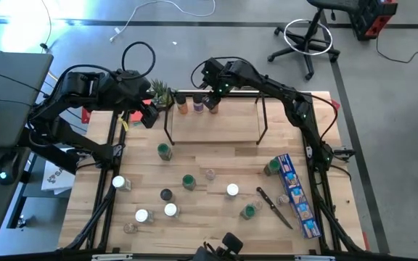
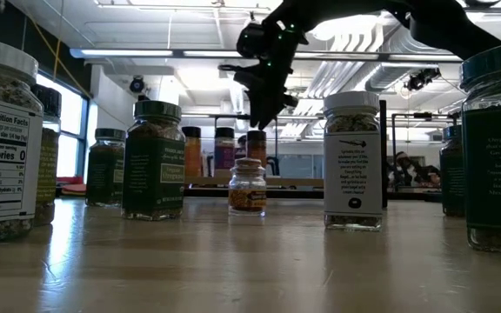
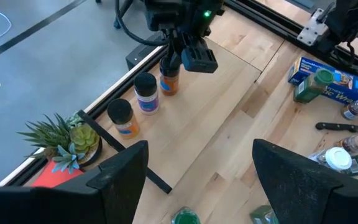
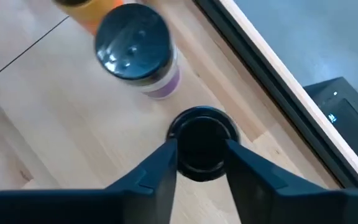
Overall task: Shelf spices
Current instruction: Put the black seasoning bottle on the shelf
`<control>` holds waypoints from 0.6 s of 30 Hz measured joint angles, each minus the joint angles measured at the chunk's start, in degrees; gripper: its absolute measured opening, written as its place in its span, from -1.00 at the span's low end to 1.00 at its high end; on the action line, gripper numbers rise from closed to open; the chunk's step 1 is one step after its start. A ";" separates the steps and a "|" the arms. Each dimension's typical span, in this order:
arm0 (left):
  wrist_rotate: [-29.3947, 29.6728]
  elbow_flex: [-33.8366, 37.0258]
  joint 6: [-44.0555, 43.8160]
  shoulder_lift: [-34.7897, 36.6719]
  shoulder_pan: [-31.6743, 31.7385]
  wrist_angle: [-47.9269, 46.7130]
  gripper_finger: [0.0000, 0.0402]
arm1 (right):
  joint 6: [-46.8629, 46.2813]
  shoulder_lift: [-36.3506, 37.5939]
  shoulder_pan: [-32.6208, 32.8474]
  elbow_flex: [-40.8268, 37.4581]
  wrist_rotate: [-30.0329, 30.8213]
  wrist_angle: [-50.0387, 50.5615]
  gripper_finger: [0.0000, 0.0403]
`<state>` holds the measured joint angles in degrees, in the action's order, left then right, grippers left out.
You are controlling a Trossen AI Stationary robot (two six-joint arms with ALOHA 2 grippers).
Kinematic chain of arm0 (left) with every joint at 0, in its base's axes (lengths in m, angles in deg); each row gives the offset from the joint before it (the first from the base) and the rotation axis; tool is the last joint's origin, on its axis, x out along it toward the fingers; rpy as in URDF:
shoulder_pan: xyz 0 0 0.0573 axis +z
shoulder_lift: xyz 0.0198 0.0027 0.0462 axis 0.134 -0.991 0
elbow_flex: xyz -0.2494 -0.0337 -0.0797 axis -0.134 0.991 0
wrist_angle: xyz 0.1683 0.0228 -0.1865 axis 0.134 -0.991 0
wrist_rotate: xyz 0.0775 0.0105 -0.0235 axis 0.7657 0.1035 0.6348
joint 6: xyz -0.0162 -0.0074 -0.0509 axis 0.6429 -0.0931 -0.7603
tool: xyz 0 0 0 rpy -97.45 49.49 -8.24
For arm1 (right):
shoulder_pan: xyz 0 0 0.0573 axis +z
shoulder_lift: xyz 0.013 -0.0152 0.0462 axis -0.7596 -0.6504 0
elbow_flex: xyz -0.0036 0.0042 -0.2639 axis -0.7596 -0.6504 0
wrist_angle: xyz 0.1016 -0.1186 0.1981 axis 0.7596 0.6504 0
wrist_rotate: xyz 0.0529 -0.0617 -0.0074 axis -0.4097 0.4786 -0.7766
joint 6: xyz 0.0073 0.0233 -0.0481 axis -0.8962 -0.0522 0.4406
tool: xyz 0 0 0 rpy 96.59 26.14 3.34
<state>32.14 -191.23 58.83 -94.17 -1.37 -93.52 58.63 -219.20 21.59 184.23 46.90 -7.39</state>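
Spices sit in two groups: three jars lined up at the left end of the shelf's (image 1: 216, 123) top board, and about a dozen more scattered over the table (image 1: 216, 159) in front of it. Starting from the left, the left gripper (image 1: 148, 116) hangs just off the shelf's left end, beside a small spiky plant (image 1: 161, 93), its fingers spread wide with nothing between them. Next along is the row on the shelf: an orange-filled jar (image 3: 124, 118), a purple-labelled jar (image 3: 146, 93), then a black-capped jar (image 4: 201, 144) with the right gripper's closing fingers just above its cap. That jar stands on the board. Farther right on the table lie a long blue box (image 1: 297, 196) and a black-handled knife (image 1: 273, 206).

The risk here looks to be crowding. The jar under the right gripper is close beside the purple one and near the shelf's back edge, so a knock from the fingers could tip it off the back, and the fingers spreading could nudge its neighbour into the orange jar.
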 joint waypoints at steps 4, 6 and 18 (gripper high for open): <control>0.35 0.00 0.02 0.00 0.00 0.03 0.40 | 0.20 0.09 -0.32 -1.19 0.07 -0.41 -0.55; 0.57 0.00 0.01 -0.01 0.02 0.03 0.40 | 0.42 0.09 -0.32 -1.19 1.09 -0.75 -0.57; 0.83 0.00 0.01 -0.02 0.00 0.25 0.40 | 0.42 0.07 -0.54 -1.25 1.29 -1.26 -0.58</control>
<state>32.97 -191.23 58.84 -94.19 -1.37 -93.27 59.04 -219.13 21.05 182.98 48.19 -8.65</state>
